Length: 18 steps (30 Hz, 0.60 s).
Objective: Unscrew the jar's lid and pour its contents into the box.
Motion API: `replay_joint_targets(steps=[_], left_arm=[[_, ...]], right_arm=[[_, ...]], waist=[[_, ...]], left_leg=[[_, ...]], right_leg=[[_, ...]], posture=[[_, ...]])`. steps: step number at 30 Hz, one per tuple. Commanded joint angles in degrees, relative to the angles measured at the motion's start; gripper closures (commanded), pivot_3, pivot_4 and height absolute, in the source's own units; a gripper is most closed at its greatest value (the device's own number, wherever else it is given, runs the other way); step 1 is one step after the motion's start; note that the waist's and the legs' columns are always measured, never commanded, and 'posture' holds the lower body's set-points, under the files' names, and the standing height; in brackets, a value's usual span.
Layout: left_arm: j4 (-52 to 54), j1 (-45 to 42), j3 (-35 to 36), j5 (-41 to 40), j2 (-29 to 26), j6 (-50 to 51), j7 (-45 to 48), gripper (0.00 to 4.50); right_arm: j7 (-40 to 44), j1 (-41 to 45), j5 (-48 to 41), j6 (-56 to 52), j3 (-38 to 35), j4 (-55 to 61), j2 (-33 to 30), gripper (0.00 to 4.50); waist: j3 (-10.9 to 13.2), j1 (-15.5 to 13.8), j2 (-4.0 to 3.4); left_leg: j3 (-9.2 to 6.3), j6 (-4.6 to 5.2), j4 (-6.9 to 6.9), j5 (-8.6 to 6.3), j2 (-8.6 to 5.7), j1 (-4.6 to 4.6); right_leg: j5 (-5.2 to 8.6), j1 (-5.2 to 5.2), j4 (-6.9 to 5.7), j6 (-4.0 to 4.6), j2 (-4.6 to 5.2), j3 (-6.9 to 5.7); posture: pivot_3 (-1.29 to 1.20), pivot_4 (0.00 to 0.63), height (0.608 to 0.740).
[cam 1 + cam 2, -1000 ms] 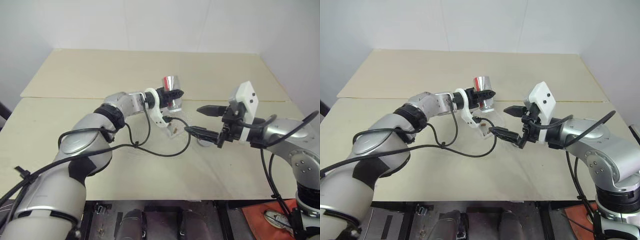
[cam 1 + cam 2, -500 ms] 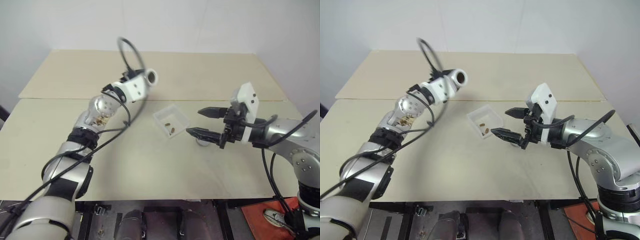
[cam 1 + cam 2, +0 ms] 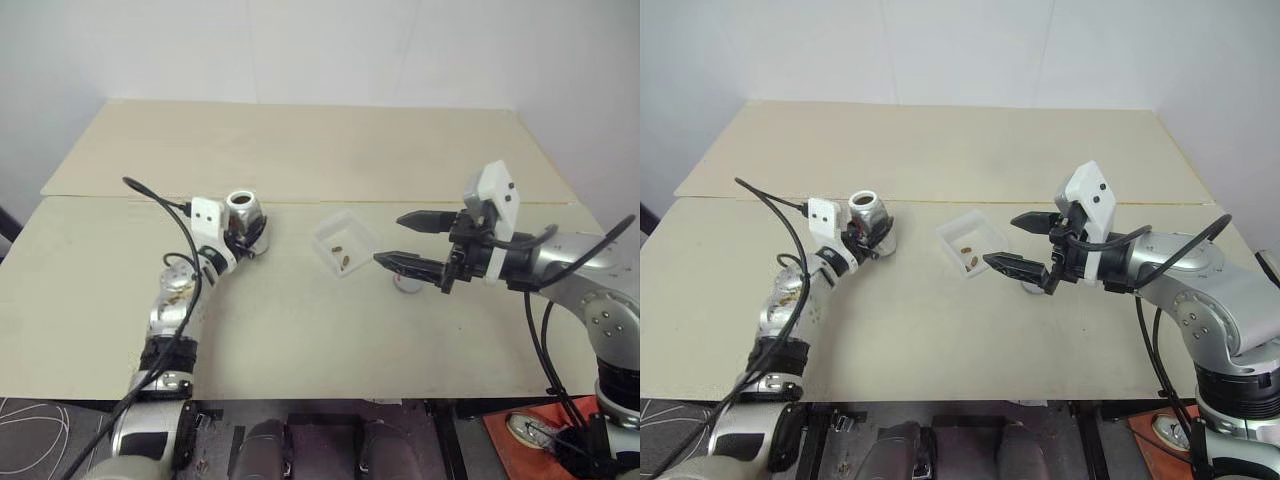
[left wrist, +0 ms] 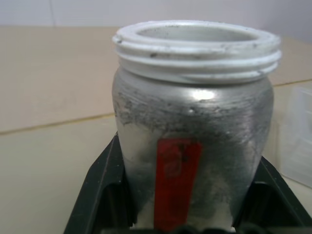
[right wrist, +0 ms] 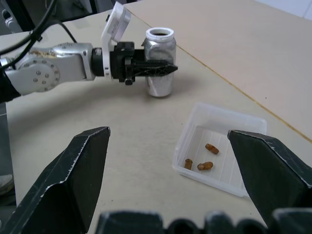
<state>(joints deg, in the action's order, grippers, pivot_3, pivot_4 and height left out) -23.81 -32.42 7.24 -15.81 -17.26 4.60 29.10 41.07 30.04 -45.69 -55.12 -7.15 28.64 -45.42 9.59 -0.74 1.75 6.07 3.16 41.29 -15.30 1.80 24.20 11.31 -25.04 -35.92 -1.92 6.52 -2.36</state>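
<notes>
lid (image 3: 407, 284) mostly hidden behind right hand (image 3: 400, 240).

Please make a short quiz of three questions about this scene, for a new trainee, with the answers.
1. True or false: the jar lies on its side.
2. How many brown pieces are in the box?
3. The left gripper is: A) open, B) shut on the jar, C) shut on the lid.

Key:
1. False; it stands upright, mouth open, without a lid.
2. Three.
3. B. The right gripper is open, holding nothing.
</notes>
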Motion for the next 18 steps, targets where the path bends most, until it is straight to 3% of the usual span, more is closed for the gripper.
replay_joint_targets(steps=[1,5,6,12,14,18], left_arm=[[-0.6,0.5,-0.7,1.9,0.8,-5.3,0.3,2.56],[-2.1,1.6,-1.6,3.5,1.0,-7.8,0.7,2.56],[-2.1,2.1,-1.7,3.8,0.9,-8.0,0.7,1.83],[6.1,7.2,-1.7,2.9,-1.9,-4.9,3.4,0.02],[12.8,10.7,-0.9,0.8,-5.4,-0.8,6.7,0.02],[27.2,20.3,3.9,-7.8,-18.2,8.2,18.6,0.02]], right_arm=[[0.3,0.8,-0.5,0.9,-1.4,1.5,-1.1,0.03],[0.4,0.8,-0.8,0.9,-1.3,1.6,-1.2,0.03],[0.4,0.8,-0.8,0.9,-1.2,1.6,-1.2,0.00],[0.3,0.6,-0.4,1.1,-0.4,1.6,-0.9,0.00],[0.3,0.0,-0.4,1.2,-0.4,1.9,-0.9,0.00],[0.6,-1.4,0.2,1.8,-1.1,1.7,-1.6,0.00]], waist=[[0.0,0.0,0.00],[0.0,0.1,-0.01],[0.0,0.1,-0.01],[0.0,0.2,-0.02],[0.0,0.4,-0.02],[0.0,1.0,-0.03]], left_leg=[[0.00,0.02,0.00,-0.01,0.00,0.00],[0.01,0.23,0.00,-0.13,0.00,-0.02],[0.00,0.23,0.00,-0.13,0.00,-0.03],[-0.01,0.24,-0.02,-0.15,0.05,-0.04],[-0.01,0.24,-0.04,-0.15,0.08,-0.04],[-0.04,0.21,-0.16,-0.14,0.13,-0.08]], right_leg=[[0.00,0.00,0.02,0.00,0.00,0.00],[0.00,0.01,0.03,0.01,0.00,0.00],[0.00,0.01,0.04,0.01,0.00,0.00],[0.00,0.00,0.04,0.01,0.00,0.01],[-0.01,-0.01,0.02,0.01,0.00,0.02],[-0.01,-0.03,-0.03,0.02,0.01,0.07]], posture=[[0.00,0.150,0.740],[0.00,0.150,0.740],[0.00,0.150,0.740],[0.00,0.150,0.740],[0.00,0.150,0.740],[0.00,0.150,0.740]])
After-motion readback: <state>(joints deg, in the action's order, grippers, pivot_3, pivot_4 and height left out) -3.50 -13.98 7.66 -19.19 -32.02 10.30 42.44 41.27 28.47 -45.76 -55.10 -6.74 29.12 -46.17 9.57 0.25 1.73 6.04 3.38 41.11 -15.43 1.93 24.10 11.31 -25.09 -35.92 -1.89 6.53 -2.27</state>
